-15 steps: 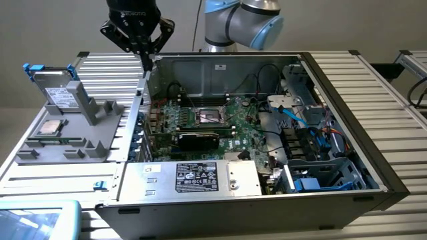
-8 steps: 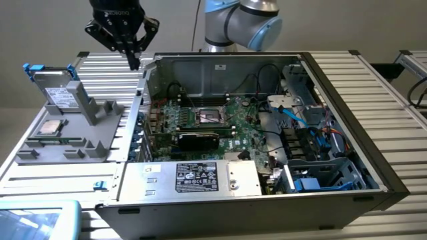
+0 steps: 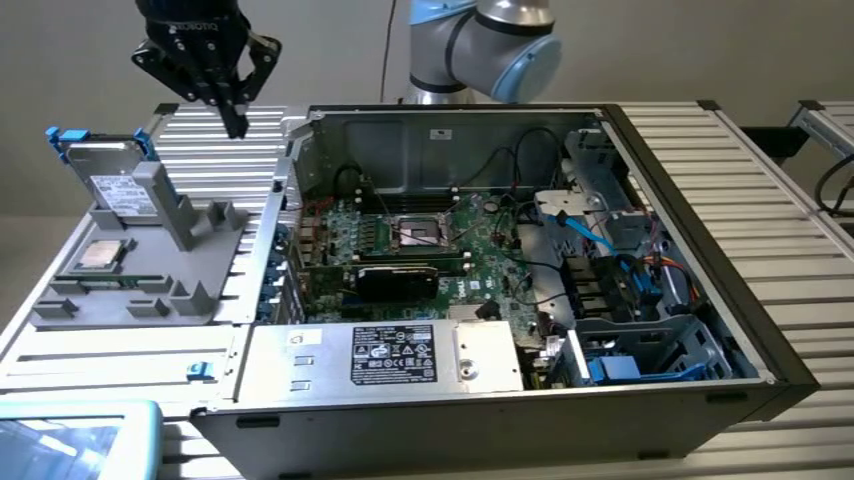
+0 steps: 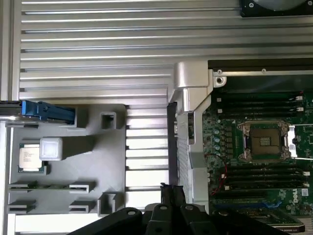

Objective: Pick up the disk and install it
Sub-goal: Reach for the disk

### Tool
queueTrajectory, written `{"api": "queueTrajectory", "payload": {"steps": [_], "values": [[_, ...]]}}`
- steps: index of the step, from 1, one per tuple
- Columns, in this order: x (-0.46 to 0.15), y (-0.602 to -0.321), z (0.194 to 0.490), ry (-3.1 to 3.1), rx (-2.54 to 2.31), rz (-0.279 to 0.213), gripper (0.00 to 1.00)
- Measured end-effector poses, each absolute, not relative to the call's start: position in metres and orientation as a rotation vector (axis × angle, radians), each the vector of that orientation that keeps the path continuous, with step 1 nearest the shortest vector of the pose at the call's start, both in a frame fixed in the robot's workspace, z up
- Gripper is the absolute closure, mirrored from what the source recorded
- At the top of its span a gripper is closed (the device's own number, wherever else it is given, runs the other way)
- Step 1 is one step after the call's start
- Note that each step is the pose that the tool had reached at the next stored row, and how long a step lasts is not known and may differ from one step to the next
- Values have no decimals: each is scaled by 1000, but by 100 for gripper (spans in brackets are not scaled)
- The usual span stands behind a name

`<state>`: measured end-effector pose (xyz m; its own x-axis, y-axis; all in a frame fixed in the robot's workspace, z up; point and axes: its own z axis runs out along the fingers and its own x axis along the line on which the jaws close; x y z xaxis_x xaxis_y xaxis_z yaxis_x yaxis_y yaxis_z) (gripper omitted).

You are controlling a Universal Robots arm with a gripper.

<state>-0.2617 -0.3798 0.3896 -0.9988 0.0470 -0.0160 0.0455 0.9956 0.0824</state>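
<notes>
The disk [image 3: 118, 185] stands on edge in a grey holder [image 3: 187, 235] at the exterior view's left, a silver drive with a white label and blue rails. From the wrist view I see it edge-on by its blue rail [image 4: 46, 111]. My gripper [image 3: 238, 126] hangs above the ribbed table, beside the holder and to the disk's right, apart from it. Its black fingers are shut with nothing between them, and in the wrist view the gripper [image 4: 171, 190] points down over the strip between the holder and the computer case.
An open computer case [image 3: 534, 260] fills the middle, with a motherboard, a CPU socket [image 4: 264, 142], a grey power supply box [image 3: 400, 355] and a drive bay [image 3: 641, 350] at its near right. A small square CPU chip [image 3: 100, 255] lies on the holder.
</notes>
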Motion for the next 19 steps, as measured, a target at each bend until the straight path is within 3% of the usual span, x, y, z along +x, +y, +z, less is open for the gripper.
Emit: {"api": "queueTrajectory", "payload": {"steps": [19], "values": [[-341, -376, 387, 3128, 75, 245, 89]]}}
